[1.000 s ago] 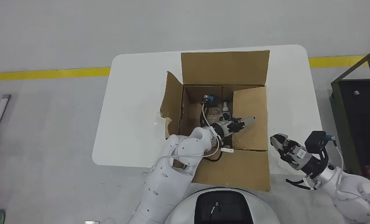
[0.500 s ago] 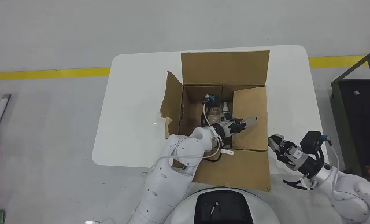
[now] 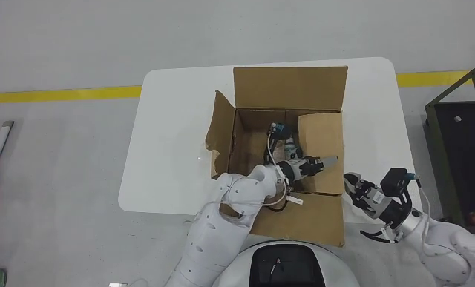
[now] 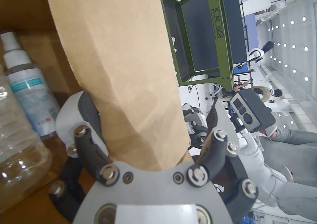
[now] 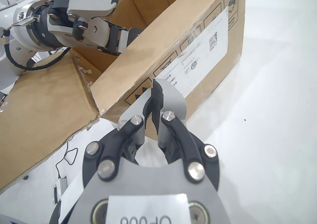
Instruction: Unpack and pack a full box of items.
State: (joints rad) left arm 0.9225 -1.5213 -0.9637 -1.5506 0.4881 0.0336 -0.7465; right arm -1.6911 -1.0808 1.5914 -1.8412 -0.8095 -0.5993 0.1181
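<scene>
The open cardboard box [image 3: 289,87] stands in the middle of the white table [image 3: 171,139]. My left gripper [image 3: 320,163] is inside it, open, with the upright right flap [image 4: 118,61] between its fingers [image 4: 84,111]; the right wrist view shows that gripper [image 5: 118,18] straddling the flap's edge. A white spray bottle [image 4: 27,81] and a clear plastic bottle [image 4: 17,140] lie in the box beside it. My right gripper [image 3: 353,187] is shut and empty. Its tips [image 5: 154,96] are close to the box's labelled outer wall [image 5: 198,44] at the front right corner.
A green cart [image 3: 449,139] stands off the table's right side. A black cable [image 3: 263,150] and a blue-ended camera over the box belong to my left arm. The front flap [image 3: 304,220] hangs over the table edge. Bare tabletop lies left and right of the box.
My left gripper has slid toward the front right along the flap. The right gripper has come nearer the box corner. The box has shifted slightly.
</scene>
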